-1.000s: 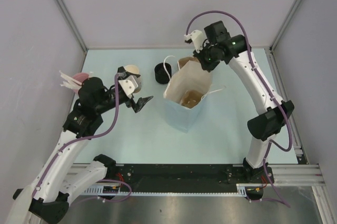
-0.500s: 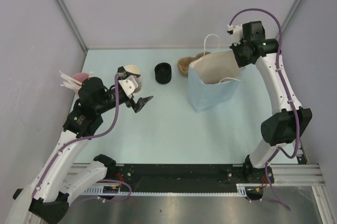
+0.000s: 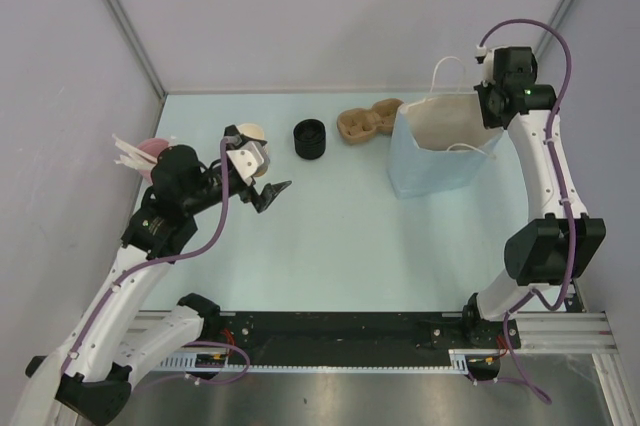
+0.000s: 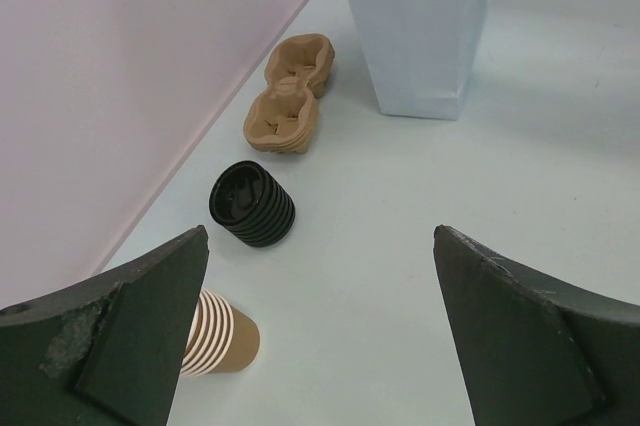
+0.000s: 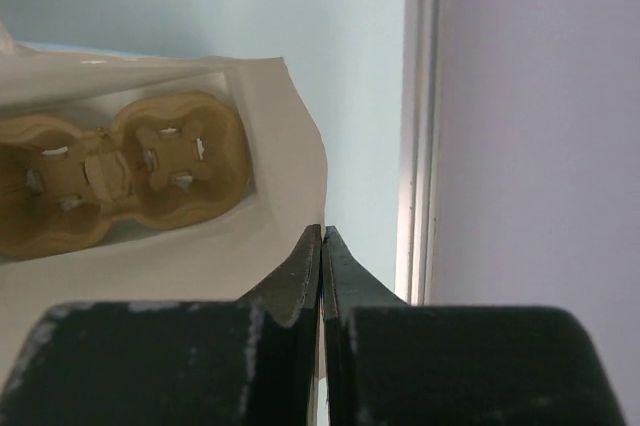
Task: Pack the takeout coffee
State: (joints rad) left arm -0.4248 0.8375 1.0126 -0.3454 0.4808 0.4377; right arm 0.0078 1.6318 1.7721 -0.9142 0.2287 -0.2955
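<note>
Takeout coffee cup: can't tell where it is; no single cup picked out in any view. Only tan cups showing = nested stack (image 4: 222, 334), near back wall on L side of table (image 3: 330, 246). L gripper (image 4: 320, 336) hangs well above table w/ fingers (image 4: 120, 326) spread wide, nothing between them; the stack sits just beside one finger, partly hidden behind it. Black lid stack (image 4: 252, 206) & tan cup carrier (image 4: 290, 96) lie further along the back wall, well apart from L fingers. R gripper (image 5: 322, 246) pinched tight on the rim of the paper bag (image 3: 440, 161) at far R; another carrier (image 5: 120, 171) shows inside the bag.
</note>
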